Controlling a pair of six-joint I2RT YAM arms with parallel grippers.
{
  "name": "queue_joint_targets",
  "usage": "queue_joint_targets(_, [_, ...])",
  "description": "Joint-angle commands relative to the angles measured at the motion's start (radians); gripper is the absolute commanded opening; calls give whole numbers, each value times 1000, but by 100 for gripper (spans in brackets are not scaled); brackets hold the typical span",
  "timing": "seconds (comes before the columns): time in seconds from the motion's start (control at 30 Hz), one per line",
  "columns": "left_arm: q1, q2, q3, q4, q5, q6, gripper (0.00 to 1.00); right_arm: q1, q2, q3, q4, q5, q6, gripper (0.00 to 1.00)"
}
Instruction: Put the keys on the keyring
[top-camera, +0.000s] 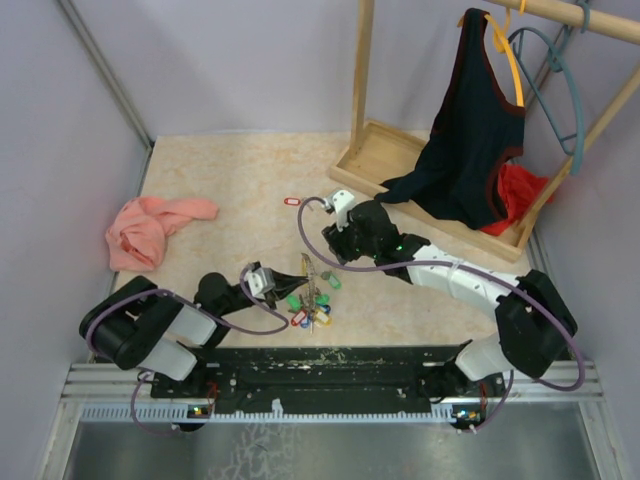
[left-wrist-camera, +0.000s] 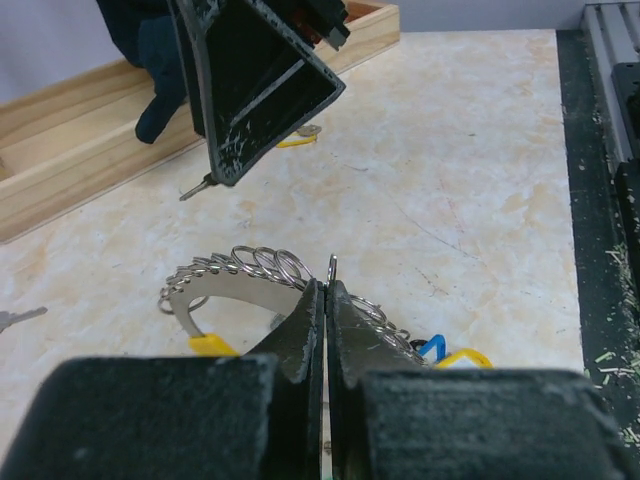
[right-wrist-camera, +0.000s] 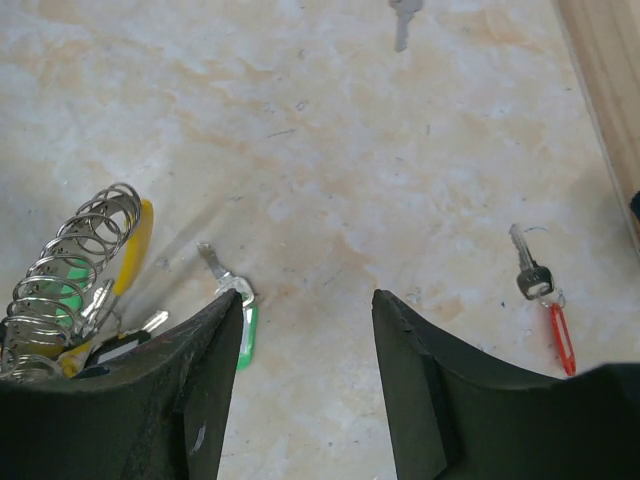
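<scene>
The beige marbled table (top-camera: 230, 170) carries a pink cloth (top-camera: 150, 228), a wooden rack base (top-camera: 385, 145), a red-tagged key (top-camera: 292, 201) and a green-tagged key (right-wrist-camera: 238, 300), well apart.

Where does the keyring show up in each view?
Top external: keyring low centre, between the arms.
Left wrist: keyring centre, pinched by the left gripper.
Right wrist: keyring lower left edge.
Shared landmark: wooden rack base.

The counter (top-camera: 240, 180) is cream with pale orange marbling. Left of centre, a salmon-pink cloth (top-camera: 150, 228). Upper right, a black top (top-camera: 470, 130) edged red and a teal hanger (top-camera: 579, 115). The keyring (left-wrist-camera: 240, 270) is silvery. One loose key (right-wrist-camera: 238, 300) has a green tag, another key (right-wrist-camera: 535, 280) a red one.
</scene>
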Motion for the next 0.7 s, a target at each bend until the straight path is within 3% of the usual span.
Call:
queue_joint_targets(0.0, [19,-8,-3,279,-53,-57,0,-51,-54,-26,108,10,71,56])
queue_joint_targets(0.43, [92,-10,-68,279,-266,-116,0,-96,68,-23,81,-129,107,52])
queue_joint_targets(0.53, [100,-10,-74,279,-278,-112,0,-85,90,-33,71,-178,190,50])
queue_joint_targets(0.67, [105,-6,-75,279,-247,-94,0,-35,121,-42,47,-94,317,49])
